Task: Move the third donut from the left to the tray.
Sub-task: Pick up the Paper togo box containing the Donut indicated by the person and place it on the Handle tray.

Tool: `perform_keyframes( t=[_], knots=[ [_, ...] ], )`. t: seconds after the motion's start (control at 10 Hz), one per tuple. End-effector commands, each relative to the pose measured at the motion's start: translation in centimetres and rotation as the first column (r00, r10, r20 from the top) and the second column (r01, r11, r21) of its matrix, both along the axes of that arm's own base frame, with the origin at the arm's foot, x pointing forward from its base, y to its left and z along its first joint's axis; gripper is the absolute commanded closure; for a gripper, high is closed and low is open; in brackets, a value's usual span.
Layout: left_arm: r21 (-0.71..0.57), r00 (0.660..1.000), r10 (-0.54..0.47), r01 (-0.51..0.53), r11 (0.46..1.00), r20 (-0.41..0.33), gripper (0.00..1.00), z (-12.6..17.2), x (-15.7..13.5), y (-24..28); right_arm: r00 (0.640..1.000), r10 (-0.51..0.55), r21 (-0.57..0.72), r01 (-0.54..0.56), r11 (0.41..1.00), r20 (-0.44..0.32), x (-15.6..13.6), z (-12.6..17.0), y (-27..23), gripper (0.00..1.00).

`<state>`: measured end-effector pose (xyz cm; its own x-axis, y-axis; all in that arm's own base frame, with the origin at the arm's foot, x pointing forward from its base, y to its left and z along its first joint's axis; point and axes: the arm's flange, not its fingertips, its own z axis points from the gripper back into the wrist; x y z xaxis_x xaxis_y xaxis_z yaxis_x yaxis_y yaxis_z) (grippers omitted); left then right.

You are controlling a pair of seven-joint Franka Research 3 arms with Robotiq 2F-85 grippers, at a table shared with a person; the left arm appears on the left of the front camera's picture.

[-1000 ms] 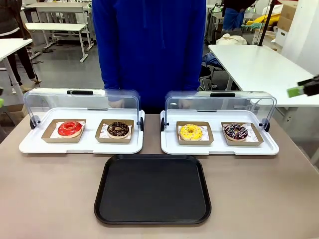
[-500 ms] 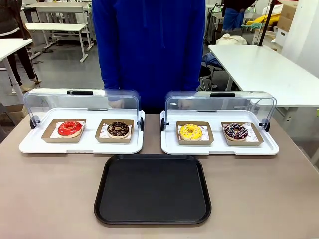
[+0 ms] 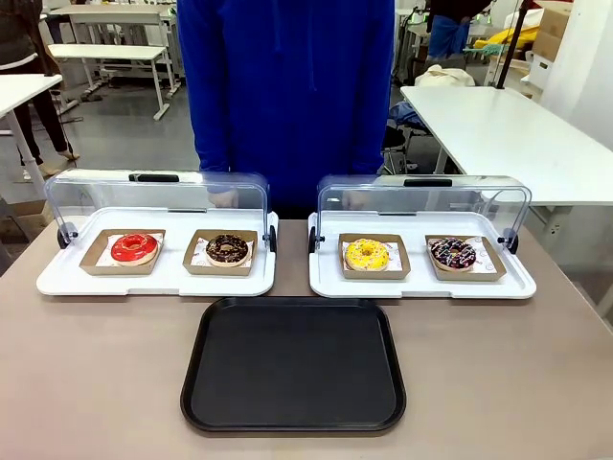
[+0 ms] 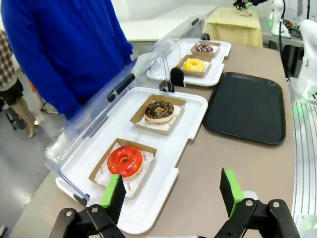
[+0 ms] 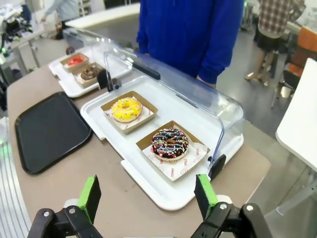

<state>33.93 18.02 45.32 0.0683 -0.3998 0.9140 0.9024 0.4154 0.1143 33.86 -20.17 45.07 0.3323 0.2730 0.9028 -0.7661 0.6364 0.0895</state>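
Note:
The third donut from the left (image 3: 367, 254) has yellow icing and sits in a brown cardboard holder on the right white tray, under a raised clear lid. It also shows in the wrist views as the yellow donut (image 4: 193, 65) (image 5: 126, 108). The black tray (image 3: 292, 369) (image 4: 245, 106) (image 5: 49, 131) lies bare at the table's near middle. My left gripper (image 4: 172, 191) hangs open over the table's left end, beside the red donut's tray. My right gripper (image 5: 147, 195) hangs open over the right end, closest to the sprinkled dark donut. Neither holds anything.
A red donut (image 3: 134, 248) and a chocolate donut (image 3: 227, 249) sit on the left white tray (image 3: 57, 280). A sprinkled chocolate donut (image 3: 452, 253) lies right of the yellow one. A person in blue (image 3: 287, 86) stands at the far edge, hands behind the lids.
A second ago my right gripper's green pad showed at the front view's right edge. It has since moved out of that view. Donuts, trays and the person have not moved.

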Motion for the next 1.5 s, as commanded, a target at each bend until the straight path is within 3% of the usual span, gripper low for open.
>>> perform_keyframes(
  t=[0.0, 1.4],
  knots=[
    [-0.028, 0.999, -0.020, 0.021, 0.999, 0.041, 0.00, -0.19, 0.22, 0.33, 0.999, 0.021, 0.024, -0.022, 0.999, 0.038, 0.23, -0.16, -0.56, 0.00],
    [-0.024, 1.000, -0.009, 0.010, 1.000, 0.014, 0.00, -0.20, -0.21, 0.09, 1.000, 0.008, 0.028, -0.009, 1.000, 0.018, 0.00, -0.17, -0.33, 0.00]
  ],
)
